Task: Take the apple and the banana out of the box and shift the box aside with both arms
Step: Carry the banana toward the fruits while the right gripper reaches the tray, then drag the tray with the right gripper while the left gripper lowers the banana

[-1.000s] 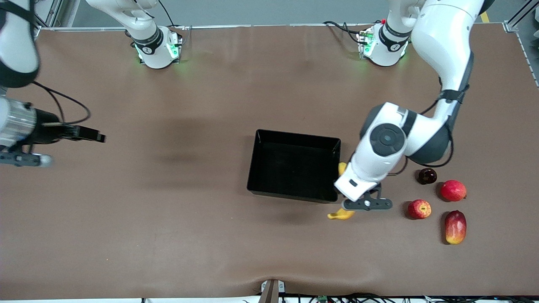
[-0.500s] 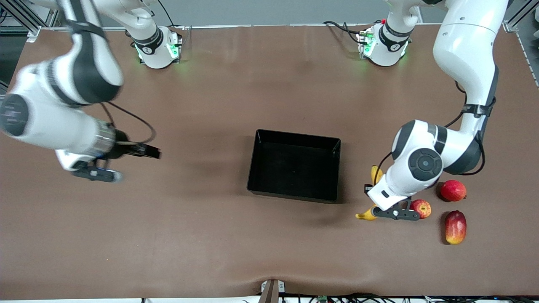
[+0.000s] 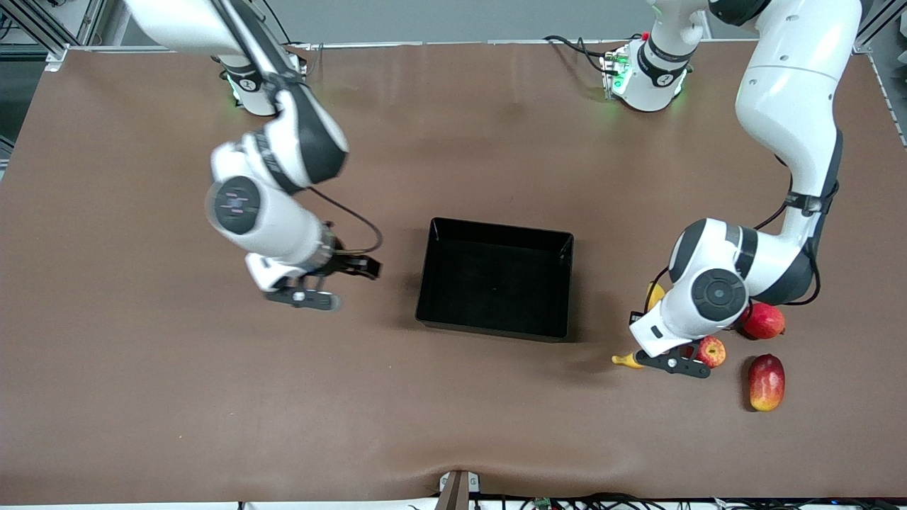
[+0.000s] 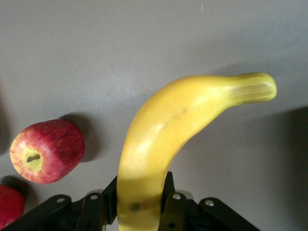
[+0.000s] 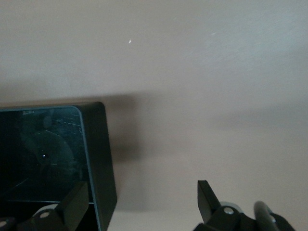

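Observation:
The black box [image 3: 496, 280] stands mid-table. My left gripper [image 3: 650, 341] is shut on the yellow banana [image 3: 625, 360], low over the table between the box and the fruits. In the left wrist view the fingers [image 4: 111, 191] clamp the banana [image 4: 163, 134] near one end, and the red apple [image 4: 45, 150] lies close beside it. The apple [image 3: 711, 351] lies at the left arm's end. My right gripper [image 3: 360, 268] is open and empty beside the box. In the right wrist view its jaws [image 5: 140, 195] stand either side of the box's end wall [image 5: 101, 159].
A round red fruit [image 3: 763, 320] and an oblong red-yellow mango [image 3: 766, 382] lie next to the apple at the left arm's end. The dark maroon fruit is hidden under the left arm. Bare brown table surrounds the box.
My left gripper has carried the banana away from the box's side toward the apple. My right arm has swung in from the table's end to the box.

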Controlling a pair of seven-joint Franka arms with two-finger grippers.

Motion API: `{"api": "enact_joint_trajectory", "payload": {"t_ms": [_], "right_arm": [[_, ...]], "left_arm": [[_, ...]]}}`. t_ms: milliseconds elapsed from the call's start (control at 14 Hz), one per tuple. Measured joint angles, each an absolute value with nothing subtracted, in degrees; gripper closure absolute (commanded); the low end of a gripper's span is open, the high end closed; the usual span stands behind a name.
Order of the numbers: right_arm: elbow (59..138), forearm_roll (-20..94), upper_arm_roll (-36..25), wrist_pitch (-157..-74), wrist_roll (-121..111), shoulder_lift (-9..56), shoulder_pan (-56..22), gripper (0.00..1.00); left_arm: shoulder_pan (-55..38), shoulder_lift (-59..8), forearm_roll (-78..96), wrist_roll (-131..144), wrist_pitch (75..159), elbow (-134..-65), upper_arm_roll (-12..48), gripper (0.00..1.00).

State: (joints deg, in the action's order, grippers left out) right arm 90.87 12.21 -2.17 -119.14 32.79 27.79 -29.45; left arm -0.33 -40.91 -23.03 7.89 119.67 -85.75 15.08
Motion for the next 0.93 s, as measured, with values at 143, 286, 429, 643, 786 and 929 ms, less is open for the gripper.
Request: {"api": "enact_joint_trajectory", "payload": {"t_ms": [143,286,429,643,786,929], "right_arm": [[90.8,12.2,-2.2,-122.0,34.9,30.6,-31.2,0.00],[90.8,12.2,-2.1,-126.6,38.4,33.4,-33.8,0.00],[90.7,12.2,-2.1,-131.8,43.2,36.5,-37.0,0.03],[89.8,12.2,-2.2,-134.6,46.5,39.9,-39.6,0.85],[89.4,12.2,-2.3,-134.6,46.5,40.4,-39.7,1.00],[89.0,12.2,-2.4,-134.4,46.5,40.4,-39.7,1.00]], "left_arm": [[0.2,-41.9,-25.5,7.9,120.2,-86.8,15.1,1.00],[1.0,-42.7,-27.9,7.9,122.6,-88.4,15.0,1.00],[2.0,-43.4,-29.6,7.9,124.2,-89.4,15.0,1.00],[3.0,-44.4,-31.4,7.9,125.9,-90.3,15.0,1.00],[3.2,-45.0,-31.9,7.9,126.6,-90.4,14.9,1.00],[3.3,-45.1,-31.9,7.9,126.8,-90.4,14.9,0.59]]}}
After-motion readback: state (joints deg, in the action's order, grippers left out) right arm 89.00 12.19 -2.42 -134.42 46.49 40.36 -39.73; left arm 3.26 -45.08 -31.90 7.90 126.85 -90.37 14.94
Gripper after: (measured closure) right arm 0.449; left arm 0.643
